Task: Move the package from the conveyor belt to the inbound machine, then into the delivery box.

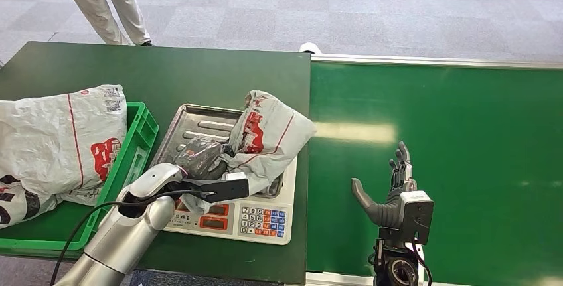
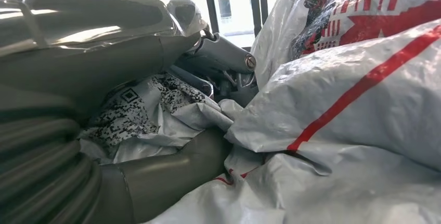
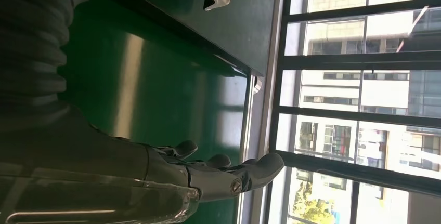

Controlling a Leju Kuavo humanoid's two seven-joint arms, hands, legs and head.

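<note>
The package (image 1: 265, 133), a crumpled white bag with red print, lies on the scale's (image 1: 232, 216) metal tray. The left hand (image 1: 199, 156) grips its near edge, fingers closed in the plastic. Left of the scale, a green crate (image 1: 136, 160) holds another bag (image 1: 56, 140). Right of the scale, the right hand (image 1: 392, 190) hovers over the green conveyor belt (image 1: 465, 140), fingers spread, holding nothing.

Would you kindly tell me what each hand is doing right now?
Left hand: grips the white package on the scale's tray.
Right hand: open, holding nothing.
</note>
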